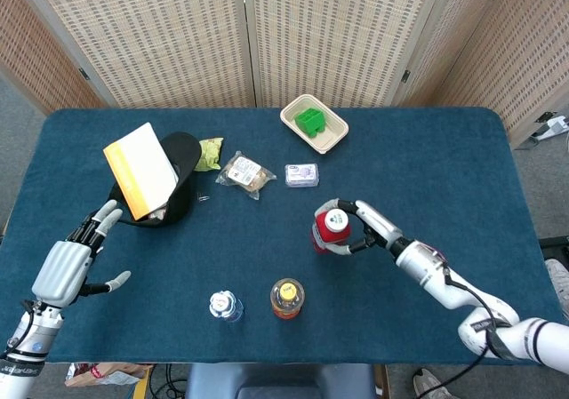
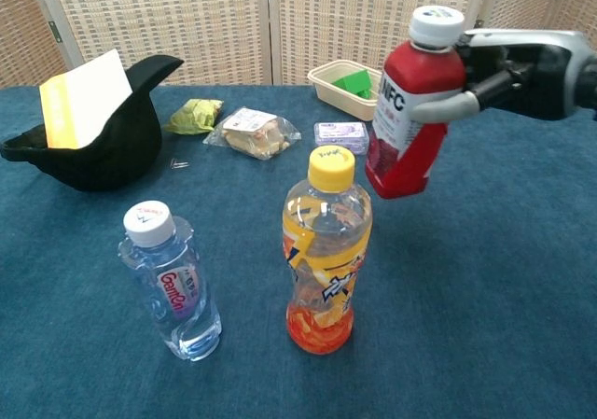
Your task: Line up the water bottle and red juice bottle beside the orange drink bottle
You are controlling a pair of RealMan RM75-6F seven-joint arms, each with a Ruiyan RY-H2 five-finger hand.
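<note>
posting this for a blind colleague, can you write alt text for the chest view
The robot's right hand holds a red juice bottle tilted in the air above a blue table. Nearer the camera stand an orange drink bottle and, to its left, a water bottle; a black cap lies far left.
</note>
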